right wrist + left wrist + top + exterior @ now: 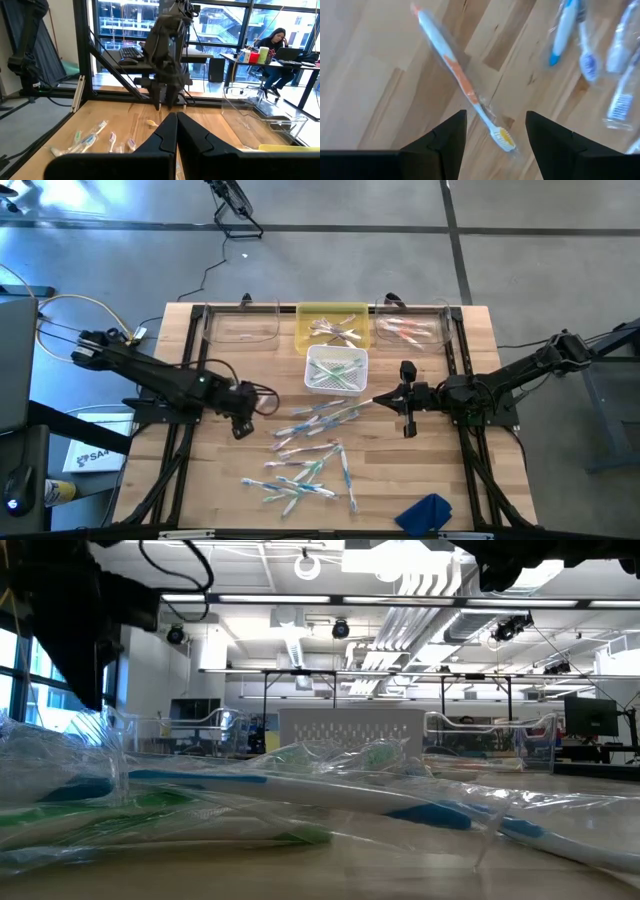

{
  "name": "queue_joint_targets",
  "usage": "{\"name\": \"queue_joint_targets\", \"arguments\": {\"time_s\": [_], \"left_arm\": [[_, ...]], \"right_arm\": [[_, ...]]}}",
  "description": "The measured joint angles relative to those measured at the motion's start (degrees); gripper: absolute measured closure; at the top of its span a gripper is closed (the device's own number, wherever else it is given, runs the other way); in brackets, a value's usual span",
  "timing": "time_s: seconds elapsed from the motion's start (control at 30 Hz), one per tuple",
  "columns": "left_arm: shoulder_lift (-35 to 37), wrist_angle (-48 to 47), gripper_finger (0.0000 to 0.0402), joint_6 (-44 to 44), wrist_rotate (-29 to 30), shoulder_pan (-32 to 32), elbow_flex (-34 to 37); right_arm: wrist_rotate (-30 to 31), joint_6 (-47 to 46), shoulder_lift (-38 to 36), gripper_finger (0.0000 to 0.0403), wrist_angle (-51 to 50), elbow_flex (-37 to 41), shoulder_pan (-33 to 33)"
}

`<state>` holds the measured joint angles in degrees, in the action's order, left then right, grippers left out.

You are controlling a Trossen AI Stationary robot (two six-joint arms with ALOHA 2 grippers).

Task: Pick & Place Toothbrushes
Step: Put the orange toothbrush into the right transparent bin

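Left gripper (241, 423) hangs over the table's left-centre, fingers half open and empty, with one orange-and-white toothbrush (462, 82) lying flat on the wood straight ahead of them, its head between the two fingertips in the left wrist view. Right gripper (408, 412) waits just right of the white basket (337, 369), fingers pressed together on nothing.

Where the task things are: most toothbrushes (305, 450) lie loose in a scatter mid-table and toward the near edge, many in clear wrappers; a few sit in the white basket, some in the yellow tray (331, 327), some in the clear tray on the right (413, 330). Clear tray on the left (240, 328) looks empty (hard to be sure from above).

Risks from here:
- the brush lies diagonal to the fingers, so a straight drop may pinch only the head or the thin neck and it pivots or slips out
- the wrapper film is slick, so the fingers could close on plastic and not the handle
- blue-accented brushes (563, 32) lie near, so drifting sideways could nudge or grab two
- the fingertips must nearly touch the wood to get under such a flat thing; too high means a miss, too low scrapes the table (480, 480)
- sorting seems to go by colour (a guess), so a wrong bin is possible
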<state>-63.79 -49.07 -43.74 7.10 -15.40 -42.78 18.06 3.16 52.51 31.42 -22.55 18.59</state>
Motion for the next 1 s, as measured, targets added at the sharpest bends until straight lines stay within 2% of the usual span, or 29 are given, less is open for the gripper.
{"name": "queue_joint_targets", "arguments": {"time_s": [0.37,0.67,0.83,1.0], "left_arm": [[-10.16,-0.23,0.0202,-5.61,-2.52,0.02,0.02],[-11.12,0.83,0.0202,-8.77,-1.66,0.02,0.02],[-11.12,3.81,0.0202,-3.42,-1.08,0.02,0.02],[-11.1,3.79,0.0202,-4.26,-2.28,0.02,0.13]], "right_arm": [[0.0,0.07,0.0,0.0401,-0.21,0.0,0.0],[0.0,0.09,0.0,0.0401,-0.85,0.0,0.0],[0.0,0.09,0.0,0.0401,-1.2,0.0,-0.01],[-0.01,0.09,0.0,0.0401,-1.22,0.0,0.0]]}}
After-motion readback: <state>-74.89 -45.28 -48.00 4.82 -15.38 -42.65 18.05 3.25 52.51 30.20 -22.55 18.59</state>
